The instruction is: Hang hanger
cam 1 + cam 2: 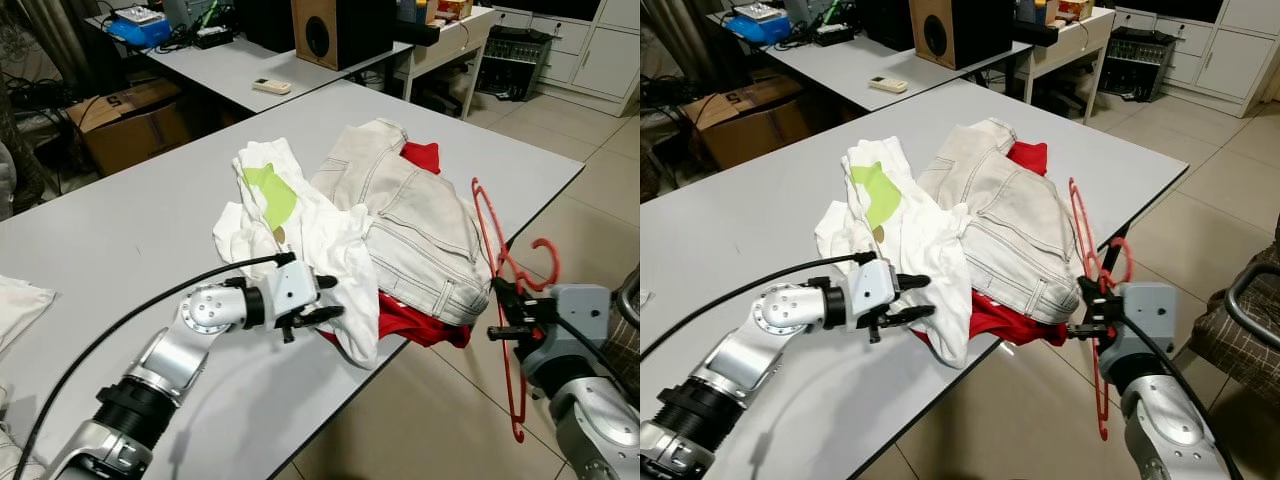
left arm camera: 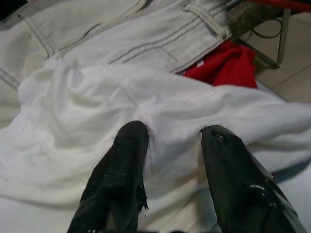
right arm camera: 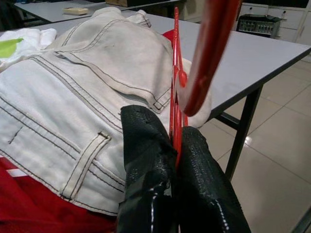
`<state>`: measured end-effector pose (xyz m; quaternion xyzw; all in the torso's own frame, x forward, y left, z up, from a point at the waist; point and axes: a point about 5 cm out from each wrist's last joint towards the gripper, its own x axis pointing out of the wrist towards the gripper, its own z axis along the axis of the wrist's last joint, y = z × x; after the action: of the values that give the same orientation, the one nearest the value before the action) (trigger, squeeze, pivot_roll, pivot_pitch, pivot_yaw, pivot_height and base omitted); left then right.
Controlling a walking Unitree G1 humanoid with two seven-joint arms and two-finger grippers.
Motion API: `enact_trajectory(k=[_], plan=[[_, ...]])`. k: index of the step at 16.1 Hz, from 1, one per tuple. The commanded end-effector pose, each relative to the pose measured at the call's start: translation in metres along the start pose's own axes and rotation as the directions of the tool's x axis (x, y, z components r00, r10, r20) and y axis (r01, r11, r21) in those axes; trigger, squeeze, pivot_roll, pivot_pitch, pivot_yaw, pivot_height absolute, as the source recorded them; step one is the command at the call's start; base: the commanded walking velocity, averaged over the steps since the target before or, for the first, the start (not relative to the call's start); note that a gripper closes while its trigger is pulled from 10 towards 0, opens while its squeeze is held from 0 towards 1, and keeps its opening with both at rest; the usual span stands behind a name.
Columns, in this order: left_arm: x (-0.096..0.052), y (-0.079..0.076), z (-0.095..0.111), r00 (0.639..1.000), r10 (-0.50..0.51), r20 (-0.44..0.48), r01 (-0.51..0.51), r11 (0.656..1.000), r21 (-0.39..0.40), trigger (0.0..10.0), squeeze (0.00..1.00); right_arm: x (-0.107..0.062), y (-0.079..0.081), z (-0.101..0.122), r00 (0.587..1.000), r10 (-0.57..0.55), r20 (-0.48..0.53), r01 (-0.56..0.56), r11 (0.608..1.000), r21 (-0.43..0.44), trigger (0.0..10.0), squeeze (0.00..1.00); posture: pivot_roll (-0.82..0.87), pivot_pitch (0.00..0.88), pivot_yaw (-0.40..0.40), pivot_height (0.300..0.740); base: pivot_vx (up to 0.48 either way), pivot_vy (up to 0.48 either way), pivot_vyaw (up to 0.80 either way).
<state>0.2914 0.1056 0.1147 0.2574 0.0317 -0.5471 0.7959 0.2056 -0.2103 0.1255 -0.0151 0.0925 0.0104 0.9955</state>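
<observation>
A red hanger (image 1: 503, 290) stands upright just off the table's right edge, its hook (image 1: 545, 262) curling toward me. My right gripper (image 1: 505, 310) is shut on its thin wire (image 3: 176, 121), seen close in the right wrist view. On the grey table (image 1: 120, 250) lies a heap of clothes: a white shirt (image 1: 300, 225) with a green patch, pale jeans (image 1: 415, 225) and a red garment (image 1: 420, 325). My left gripper (image 1: 325, 298) is open, its fingers (image 2: 121, 174) resting against the white shirt's (image 2: 97, 145) near edge.
A second table (image 1: 240, 60) behind holds a remote (image 1: 271, 86), a speaker (image 1: 325, 30) and electronics. A cardboard box (image 1: 130, 120) sits on the floor at left. White cabinets (image 1: 590, 50) line the back right. A chair frame (image 1: 1250, 310) stands near my right arm.
</observation>
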Motion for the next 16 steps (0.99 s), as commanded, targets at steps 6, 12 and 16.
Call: enact_trajectory(k=[6, 12, 16], plan=[[0.002, 0.003, 0.001, 1.000, -0.005, 0.015, 0.005, 1.000, 0.002, 0.0, 0.00, -0.002, 0.003, 0.002, 1.000, 0.005, 0.003, -0.005, 1.000, -0.002, 10.0, 0.00, -0.29, 0.000, 0.097, 0.719, 0.000, 0.000, 0.00], [0.001, 0.011, -0.005, 0.998, 0.055, -0.040, -0.053, 0.998, 0.042, 0.0, 0.00, 0.000, 0.003, 0.003, 1.000, -0.003, 0.009, 0.003, 1.000, -0.003, 10.0, 0.00, -0.29, 0.000, 0.103, 0.719, 0.000, 0.000, 0.00], [-0.002, 0.022, -0.007, 0.989, 0.137, -0.049, -0.136, 0.990, 0.030, 0.0, 0.00, 0.002, 0.003, 0.004, 1.000, -0.003, 0.010, 0.003, 1.000, -0.005, 10.0, 0.00, -0.29, 0.000, 0.096, 0.719, 0.000, 0.000, 0.00]])
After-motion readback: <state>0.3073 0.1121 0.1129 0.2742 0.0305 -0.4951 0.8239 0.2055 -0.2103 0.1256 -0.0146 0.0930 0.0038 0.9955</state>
